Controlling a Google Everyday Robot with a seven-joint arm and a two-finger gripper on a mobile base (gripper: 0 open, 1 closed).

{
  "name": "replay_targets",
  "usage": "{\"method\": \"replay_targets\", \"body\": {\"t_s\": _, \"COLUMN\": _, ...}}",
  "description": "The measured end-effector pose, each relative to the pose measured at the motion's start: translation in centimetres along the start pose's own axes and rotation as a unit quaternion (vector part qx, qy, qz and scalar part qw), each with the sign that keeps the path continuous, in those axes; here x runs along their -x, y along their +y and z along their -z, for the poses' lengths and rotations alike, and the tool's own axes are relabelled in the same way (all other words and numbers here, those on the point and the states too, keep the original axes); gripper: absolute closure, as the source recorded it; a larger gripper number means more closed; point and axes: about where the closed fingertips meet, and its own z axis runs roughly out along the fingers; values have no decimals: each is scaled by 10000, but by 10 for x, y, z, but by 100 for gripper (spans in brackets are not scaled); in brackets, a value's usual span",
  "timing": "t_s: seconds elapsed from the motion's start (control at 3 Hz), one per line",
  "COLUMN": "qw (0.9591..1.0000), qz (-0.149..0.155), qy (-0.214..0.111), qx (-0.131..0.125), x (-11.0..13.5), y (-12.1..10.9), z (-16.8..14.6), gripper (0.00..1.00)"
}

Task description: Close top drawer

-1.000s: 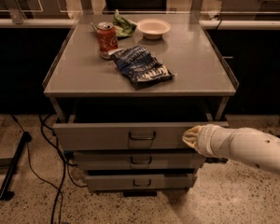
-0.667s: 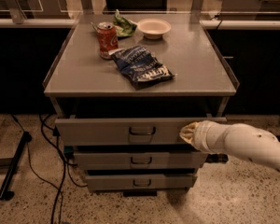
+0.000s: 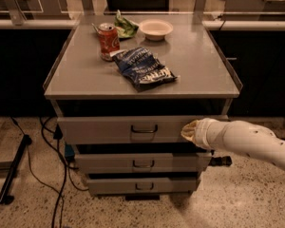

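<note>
The top drawer (image 3: 104, 129) is a wide grey metal drawer with a small dark wire pull (image 3: 144, 129) at the centre of its front. It stands pulled out a little under the grey cabinet top (image 3: 85, 75). My gripper (image 3: 188, 130) is at the end of a white arm that reaches in from the right. It is pressed against the right part of the drawer front, right of the pull. Two narrower drawers, the middle one (image 3: 142, 163) and the bottom one (image 3: 142, 185), sit below.
On the cabinet top lie a red soda can (image 3: 109, 41), a blue chip bag (image 3: 143, 68), a white bowl (image 3: 156, 29) and a green packet (image 3: 125, 25). Dark cables (image 3: 57, 175) and a black stand (image 3: 13, 172) lie on the speckled floor at left.
My gripper has moved forward with the drawer front, and the drawer front looks slightly further in toward the cabinet.
</note>
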Motion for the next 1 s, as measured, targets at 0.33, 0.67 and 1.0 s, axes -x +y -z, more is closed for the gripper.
{"method": "replay_targets", "body": {"t_s": 0.33, "qw": 9987, "qz": 133, "qy": 86, "qx": 477, "x": 6, "y": -2, "z": 0, "gripper": 100}}
{"method": "replay_targets", "body": {"t_s": 0.67, "qw": 9985, "qz": 139, "qy": 74, "qx": 516, "x": 7, "y": -2, "z": 3, "gripper": 100}}
{"method": "replay_targets", "body": {"t_s": 1.0, "qw": 9961, "qz": 83, "qy": 136, "qx": 862, "x": 3, "y": 10, "z": 11, "gripper": 100}}
